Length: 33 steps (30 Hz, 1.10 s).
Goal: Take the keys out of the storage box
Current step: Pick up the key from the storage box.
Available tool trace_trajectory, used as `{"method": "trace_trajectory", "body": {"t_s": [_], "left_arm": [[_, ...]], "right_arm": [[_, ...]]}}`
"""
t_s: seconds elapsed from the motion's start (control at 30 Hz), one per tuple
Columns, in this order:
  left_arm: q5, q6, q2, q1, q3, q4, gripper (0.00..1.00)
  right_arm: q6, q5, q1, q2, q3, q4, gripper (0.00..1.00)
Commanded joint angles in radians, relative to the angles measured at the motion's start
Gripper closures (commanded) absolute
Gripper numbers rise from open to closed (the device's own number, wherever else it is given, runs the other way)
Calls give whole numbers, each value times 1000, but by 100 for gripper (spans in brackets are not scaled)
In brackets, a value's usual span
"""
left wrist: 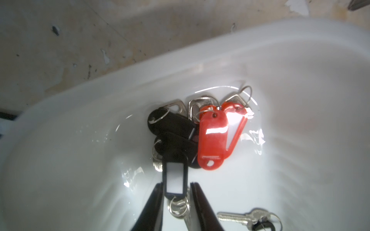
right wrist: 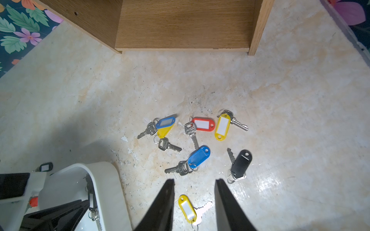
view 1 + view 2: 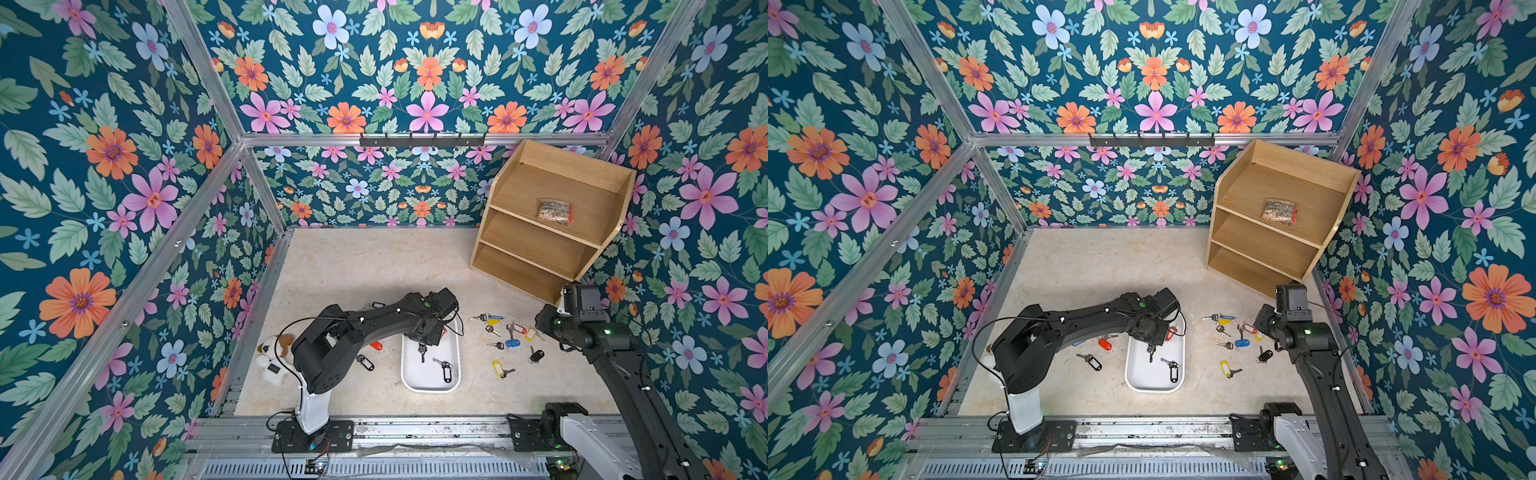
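Glossy plastic storage box (image 1: 300,80), metal keys (image 1: 236,217) — shiny

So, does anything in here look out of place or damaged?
Yes. The wooden shelf unit stands turned at an angle to the walls, a plush dog lies beside the left arm's base, and the table surface is chipped, with pale flakes near the scattered keys.

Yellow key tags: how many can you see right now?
3, all on the table right of the white box: one partly under a blue tag, one beside a red tag, one alone nearest the front. More may hide under the left arm.
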Motion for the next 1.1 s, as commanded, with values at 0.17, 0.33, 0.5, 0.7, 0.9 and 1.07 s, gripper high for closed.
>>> {"method": "trace_trajectory", "body": {"t_s": [0.17, 0.33, 0.5, 0.7, 0.9, 1.07], "left_arm": [[7, -15, 26, 1, -14, -12, 44], [10, -12, 42, 0, -10, -4, 44], [17, -10, 54, 1, -2, 2, 59], [7, -8, 38, 1, 0, -10, 71], [-5, -10, 7, 1, 5, -24, 76], [-24, -12, -18, 1, 20, -42, 81]], "right_arm": [[-7, 9, 6, 1, -1, 10, 61], [-7, 9, 9, 3, -1, 12, 61], [-5, 9, 8, 1, 0, 12, 61], [-7, 9, 7, 1, -1, 12, 61], [-6, 10, 9, 1, -2, 12, 61], [-5, 9, 9, 1, -2, 13, 62]]}}
